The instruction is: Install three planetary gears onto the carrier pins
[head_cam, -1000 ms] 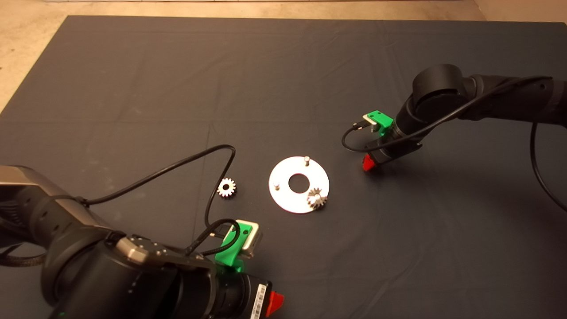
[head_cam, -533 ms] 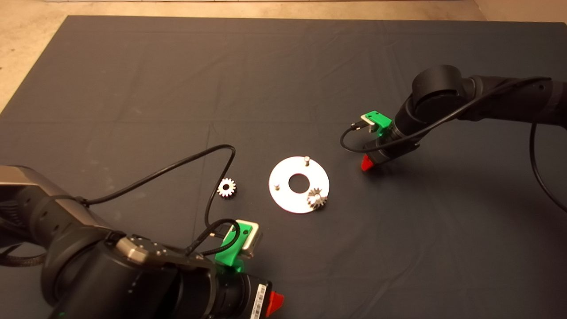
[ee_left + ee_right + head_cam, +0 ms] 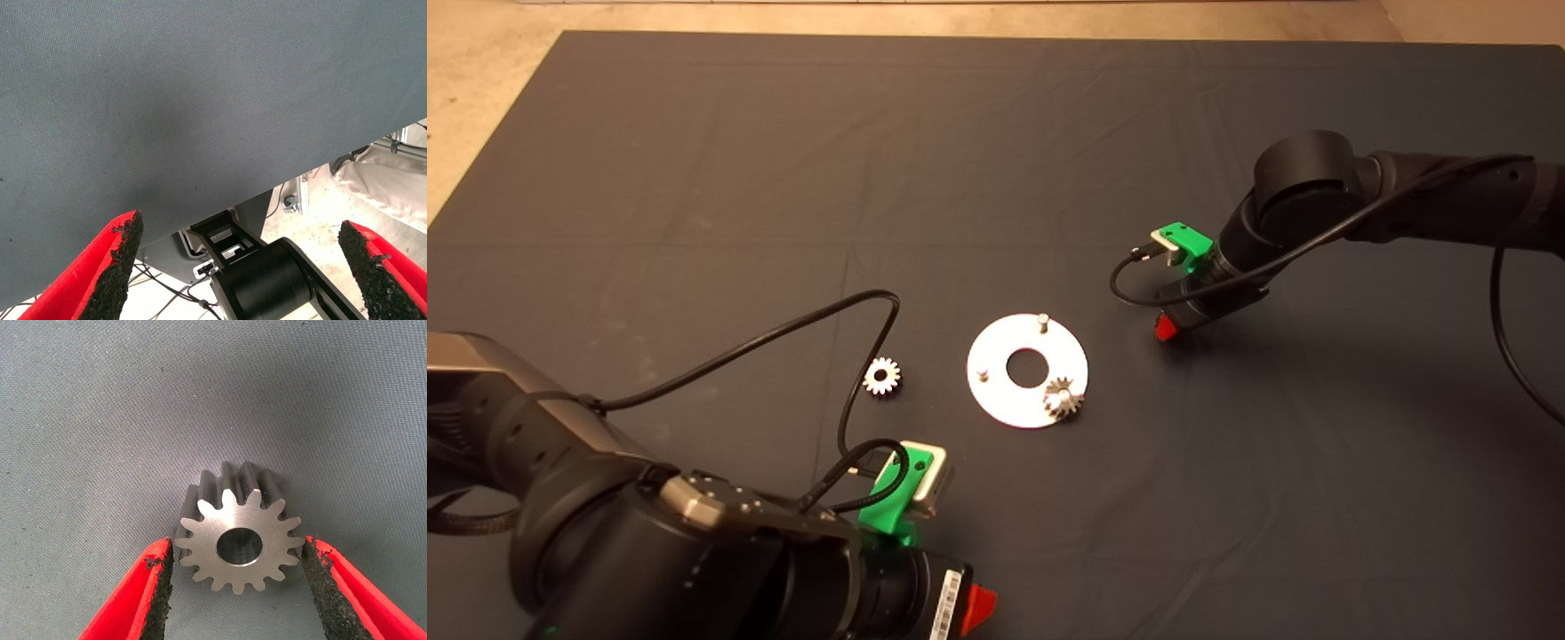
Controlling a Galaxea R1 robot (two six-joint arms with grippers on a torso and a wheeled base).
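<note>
Item: flat round shiny metal disc (image 3: 1027,370) with central hole, mid-mat, bearing three short silver carrier pins.
- Near-right pin: carries one small silver-grey toothed gear (image 3: 1063,398).
- Far pin (image 3: 1041,320) and left pin (image 3: 982,369): bare.

Item: second silver-grey gear (image 3: 882,376), flat on the dark mat (image 3: 783,160), left of the disc, untouched.

Item: third silver-grey gear (image 3: 238,537), on the mat right of the disc.
- Right gripper (image 3: 237,577): lowered over it, red fingers straddling the teeth, pads at the tooth tips, now clamped.

Item: left gripper (image 3: 240,263), parked at lower left, fingers spread wide, empty.

Risk, judged: pads bearing only on pointed tooth tips may let the gear twist or tilt on lifting, so its hole would miss a pin.
</note>
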